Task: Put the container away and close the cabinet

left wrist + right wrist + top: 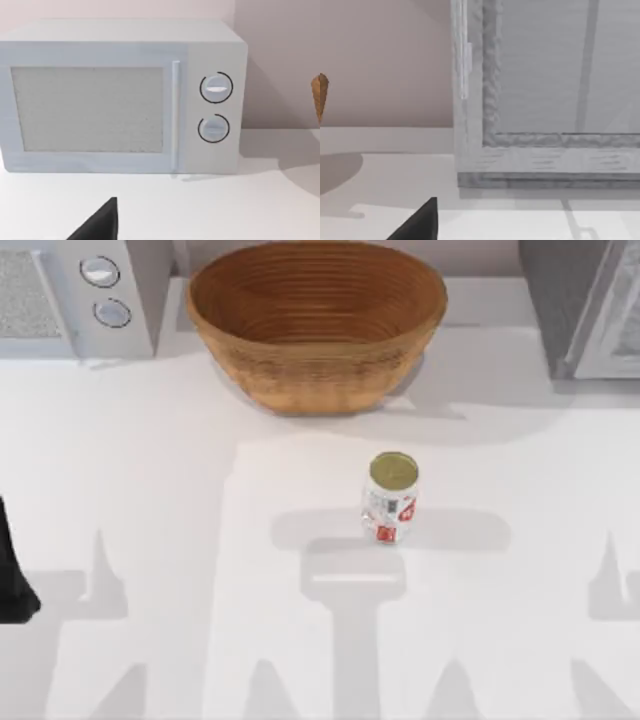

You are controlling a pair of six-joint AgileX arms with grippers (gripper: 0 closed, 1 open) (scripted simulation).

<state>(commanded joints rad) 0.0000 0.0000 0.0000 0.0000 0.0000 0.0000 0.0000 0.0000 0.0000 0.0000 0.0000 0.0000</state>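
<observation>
The container (390, 497), a small upright can with a dull gold top and a white label with red and grey marks, stands alone near the middle of the white table. The grey cabinet (585, 305) sits at the back right corner, and the right wrist view shows its framed front (545, 100) close up. A dark part of my left arm (12, 575) shows at the table's left edge, far from the can. A dark tip of my left gripper (100, 225) points towards the microwave. A dark tip of my right gripper (420, 225) points towards the cabinet.
A large woven brown basket bowl (316, 320) stands at the back centre, behind the can. A pale microwave (75, 295) with two dials occupies the back left corner, its door (90, 107) shut. White tabletop (180, 540) lies open around the can.
</observation>
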